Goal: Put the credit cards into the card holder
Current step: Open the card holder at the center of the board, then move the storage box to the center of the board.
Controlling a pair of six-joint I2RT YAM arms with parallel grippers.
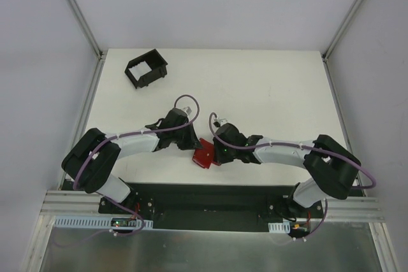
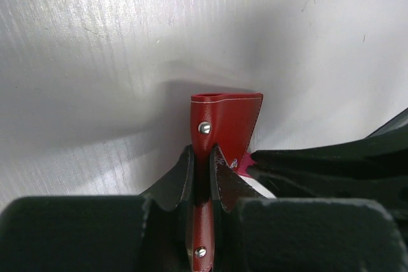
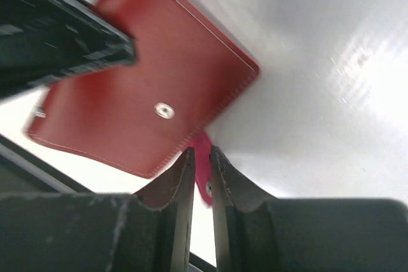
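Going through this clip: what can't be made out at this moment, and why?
- Top view: credit cards not identifiable; pale shapes inside the black open-sided box are too small.
- Both wrist views: the red folding wallet shows only outer leather; its inside is hidden.
- Right wrist view: motion-blurred; the right gripper hides the end of the pink tab.

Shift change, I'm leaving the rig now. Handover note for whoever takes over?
Left gripper: shut on the card holder, at one edge.
Right gripper: shut on its pinkish tab.
Holder: between the two arms, near the front of the table.
Credit cards: none clearly visible. Pale shapes in the black box are too small to identify.
Done: both grippers have hold of the holder.
Left: open it, fetch the cards, insert them.
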